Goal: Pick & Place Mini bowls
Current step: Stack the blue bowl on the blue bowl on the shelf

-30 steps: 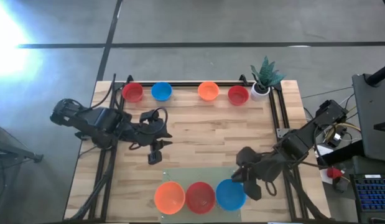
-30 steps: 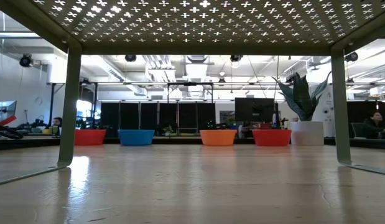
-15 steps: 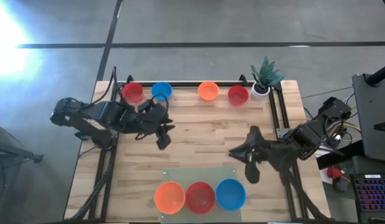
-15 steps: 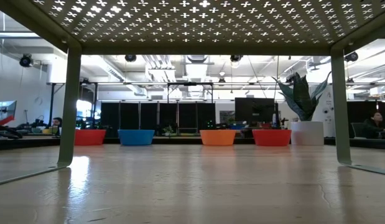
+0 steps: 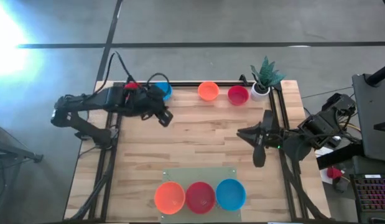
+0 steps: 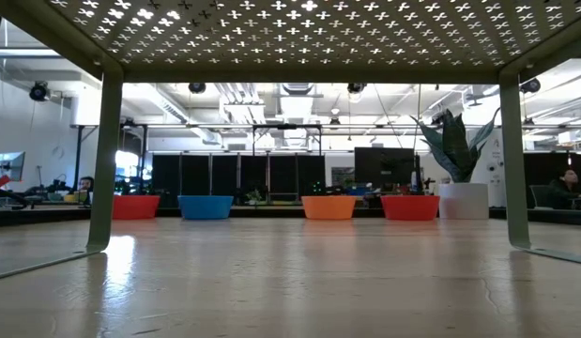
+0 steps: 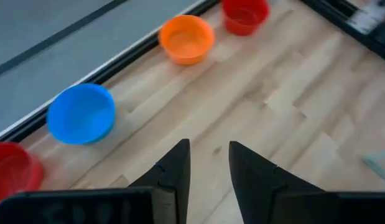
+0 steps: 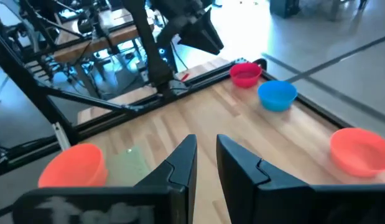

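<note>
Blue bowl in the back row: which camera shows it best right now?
The left wrist view: the blue bowl shows whole and close, inside visible. In the high view the left gripper partly hides it. The low view shows only its side; the right wrist view shows it farther off.

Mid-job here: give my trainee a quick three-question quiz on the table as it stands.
1. How many small glossy plastic bowls sit on the pale green perforated platform?
2. True or false: the white pot with a green plant stands beside the back-row red bowl.
3. Which end effector is nearer the back row: left end effector or right end effector?
Key: 1. Three: front orange bowl, front red bowl, front blue bowl. 2. True. 3. Left.
</note>
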### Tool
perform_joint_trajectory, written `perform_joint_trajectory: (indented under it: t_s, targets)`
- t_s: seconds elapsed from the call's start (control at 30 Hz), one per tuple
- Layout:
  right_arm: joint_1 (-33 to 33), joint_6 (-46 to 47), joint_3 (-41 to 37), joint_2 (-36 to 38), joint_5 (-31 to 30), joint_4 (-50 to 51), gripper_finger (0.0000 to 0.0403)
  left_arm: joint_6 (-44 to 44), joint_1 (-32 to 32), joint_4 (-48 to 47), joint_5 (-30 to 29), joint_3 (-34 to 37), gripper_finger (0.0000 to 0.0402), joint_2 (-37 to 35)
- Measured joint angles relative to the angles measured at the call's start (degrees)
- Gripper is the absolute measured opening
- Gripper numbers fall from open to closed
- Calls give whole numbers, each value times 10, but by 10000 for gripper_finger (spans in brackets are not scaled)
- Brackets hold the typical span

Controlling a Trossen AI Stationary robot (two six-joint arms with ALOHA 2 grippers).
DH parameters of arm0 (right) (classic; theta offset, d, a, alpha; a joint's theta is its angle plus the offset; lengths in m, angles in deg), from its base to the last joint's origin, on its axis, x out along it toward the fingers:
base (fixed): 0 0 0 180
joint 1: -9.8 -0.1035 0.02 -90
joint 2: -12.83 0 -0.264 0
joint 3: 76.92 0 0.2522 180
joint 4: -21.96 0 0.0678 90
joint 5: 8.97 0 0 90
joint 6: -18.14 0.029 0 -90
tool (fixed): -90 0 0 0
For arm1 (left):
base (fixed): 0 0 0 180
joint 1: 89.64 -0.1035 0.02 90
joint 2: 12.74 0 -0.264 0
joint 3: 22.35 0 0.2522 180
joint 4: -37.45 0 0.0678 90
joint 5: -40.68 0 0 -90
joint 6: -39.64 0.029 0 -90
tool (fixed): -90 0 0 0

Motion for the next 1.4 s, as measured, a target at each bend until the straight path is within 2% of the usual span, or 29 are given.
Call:
perform_joint_trajectory:
  t_s: [0.3, 0.73, 1.13, 1.4]
  targets:
    - [0, -22, -3, 23, -43, 27, 59, -4, -62, -5, 0, 0, 103, 0]
    - [0, -22, -4, 81, -53, 93, 59, -5, -176, -20, 25, 13, 103, 0]
    - [0, -45, -6, 123, -74, 92, 59, 77, -304, 23, 114, 120, 103, 0]
    - [0, -47, -6, 128, -100, 92, 59, 155, -404, 148, 227, 192, 103, 0]
